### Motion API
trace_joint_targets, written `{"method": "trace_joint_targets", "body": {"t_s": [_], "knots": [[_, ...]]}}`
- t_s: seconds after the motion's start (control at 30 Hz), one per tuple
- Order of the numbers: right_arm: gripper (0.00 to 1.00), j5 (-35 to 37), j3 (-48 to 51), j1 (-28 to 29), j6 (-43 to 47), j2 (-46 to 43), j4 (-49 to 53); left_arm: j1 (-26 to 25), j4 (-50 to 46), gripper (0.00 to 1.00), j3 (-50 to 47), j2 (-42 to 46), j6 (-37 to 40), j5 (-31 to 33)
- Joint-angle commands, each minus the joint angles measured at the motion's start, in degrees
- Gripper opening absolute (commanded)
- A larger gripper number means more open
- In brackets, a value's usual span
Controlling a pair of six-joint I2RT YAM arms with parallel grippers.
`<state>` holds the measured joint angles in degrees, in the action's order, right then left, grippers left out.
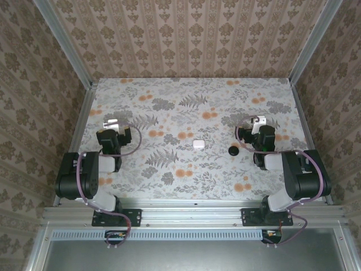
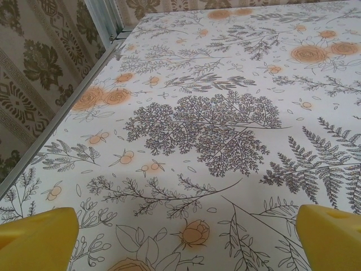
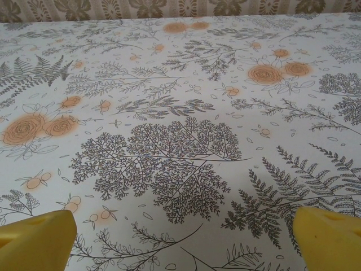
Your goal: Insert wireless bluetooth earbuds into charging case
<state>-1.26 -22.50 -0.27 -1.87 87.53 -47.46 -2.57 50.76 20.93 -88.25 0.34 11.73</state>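
White charging case (image 1: 198, 144) lies flat, long axis left-right; left gripper (image 2: 183, 240) and right gripper (image 3: 183, 240) gape.

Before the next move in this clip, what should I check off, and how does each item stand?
1. Jaws of the left gripper apart, nothing between them: ok.
2. Jaws of the right gripper apart, nothing between them: ok.
3. The charging case lies flat on the table between the arms, nothing on it: ok.
4. Case lid open for insertion: no, it looks shut from above.
5. Earbuds found: cannot tell; a round black disc lies right of the case, apart from it, near the right arm.
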Motion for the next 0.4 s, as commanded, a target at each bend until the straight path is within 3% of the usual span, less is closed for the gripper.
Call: {"method": "trace_joint_targets", "body": {"t_s": [0.0,0.37], "knots": [[1.0,0.4,-0.8,-0.1,-0.2,0.3,-1.8,-0.2,0.2,1.0,1.2,0.3,1.2,-1.0],[1.0,0.4,-0.7,-0.1,-0.2,0.3,-1.8,-0.2,0.1,1.0,1.3,0.3,1.1,-1.2]]}}
